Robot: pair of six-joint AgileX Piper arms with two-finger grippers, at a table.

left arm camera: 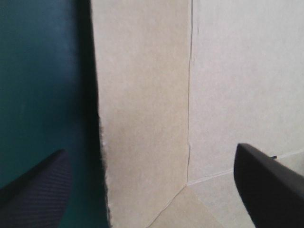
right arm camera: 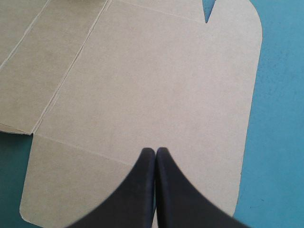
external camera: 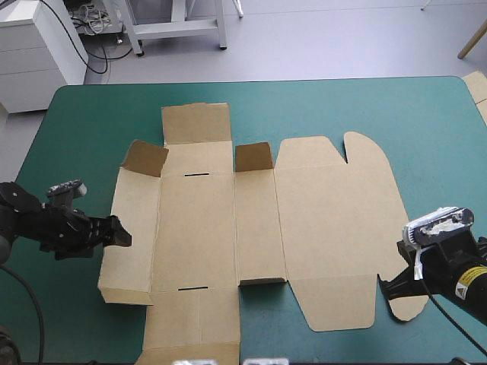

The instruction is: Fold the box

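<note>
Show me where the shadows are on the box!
High view: on the box, the two raised flaps are darker than the flat panels. Left wrist view: a dark shadow runs along the box's edge on the teal-green cover. Right wrist view: the board is evenly lit.

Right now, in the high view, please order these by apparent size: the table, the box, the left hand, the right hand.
1. table
2. box
3. left hand and right hand: similar; the right one is partly hidden, so I cannot rank them.
</note>
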